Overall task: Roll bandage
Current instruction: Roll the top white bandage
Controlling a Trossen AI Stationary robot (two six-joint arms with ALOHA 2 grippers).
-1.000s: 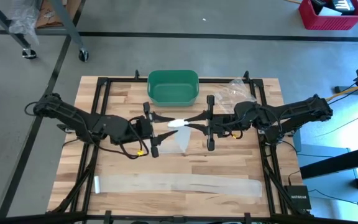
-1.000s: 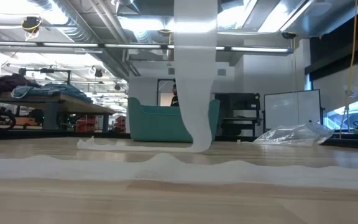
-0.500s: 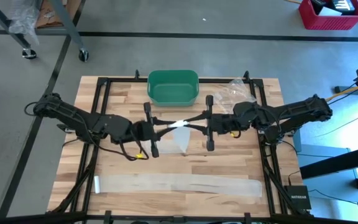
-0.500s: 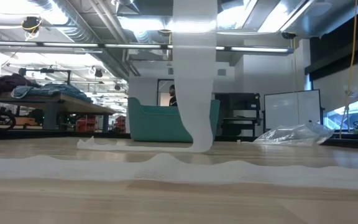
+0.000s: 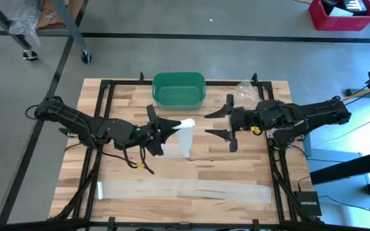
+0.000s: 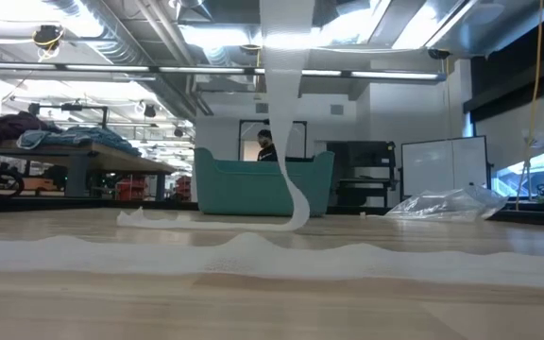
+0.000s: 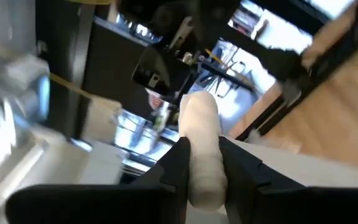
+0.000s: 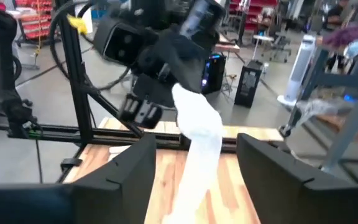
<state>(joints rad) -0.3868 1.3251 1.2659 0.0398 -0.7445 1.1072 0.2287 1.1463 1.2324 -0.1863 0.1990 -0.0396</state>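
The white bandage's rolled end (image 5: 185, 123) hangs in the air above the table's middle, with my left gripper (image 5: 170, 123) shut on it. From the roll a strip (image 6: 281, 104) hangs down to the table (image 6: 296, 219) and ends there in a short tail, apart from the long flat band (image 5: 182, 190) along the near side. My right gripper (image 5: 215, 124) stands open a little to the right of the roll and touches nothing. In the right wrist view the roll (image 8: 194, 115) shows beyond its spread fingers (image 8: 135, 168). My left gripper pinches the bandage's rolled end (image 7: 202, 155) between its two fingers (image 7: 180, 158). The fingers come level from the table's left. The roll's tip (image 7: 199, 112) sticks out past the fingertips. The roll is lifted clear, and the loose strip hangs below it, its lower bend (image 6: 296, 219) on the table.
A green bin (image 5: 178, 90) stands at the far middle of the table. A crumpled clear plastic bag (image 5: 244, 92) lies at the far right. The flat band (image 6: 253, 255) crosses the near side almost from edge to edge.
My left gripper has shut on the roll and rolled about its own axis. My right gripper has opened, let go of the roll and drawn back toward the table's right edge. The hanging strip now looks narrower and twisted.
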